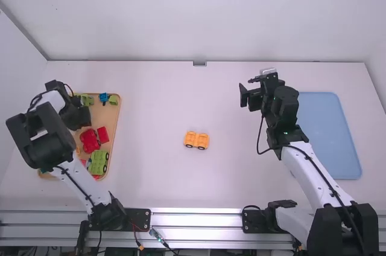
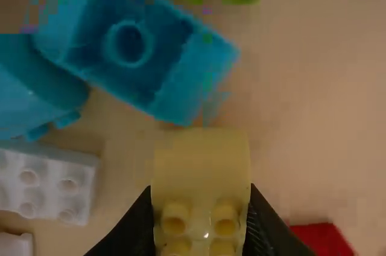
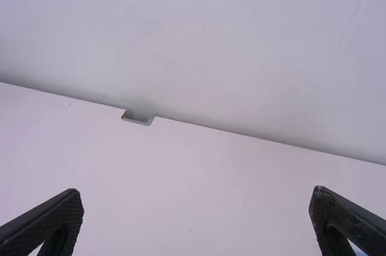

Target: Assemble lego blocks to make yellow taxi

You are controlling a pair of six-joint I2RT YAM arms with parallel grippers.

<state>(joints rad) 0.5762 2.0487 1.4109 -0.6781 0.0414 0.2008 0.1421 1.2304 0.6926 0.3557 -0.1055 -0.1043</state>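
Bending over tray (image 1: 109, 116), left claw (image 1: 83, 116) gripping 1 yellow block (image 2: 201, 168)

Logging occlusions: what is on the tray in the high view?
Red pieces, green pieces and a blue piece show on the tray; the left arm covers part of it, hiding whatever is beneath.

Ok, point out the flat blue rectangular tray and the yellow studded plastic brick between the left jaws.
Blue tray (image 1: 330, 135): high view, on its bare middle.
Yellow brick (image 2: 201, 165): left wrist view, on its smooth part beside the studs.

2 arms (image 1: 43, 132): white links (image 1: 303, 174), black joints (image 1: 283, 108), thin black cables (image 1: 333, 194).
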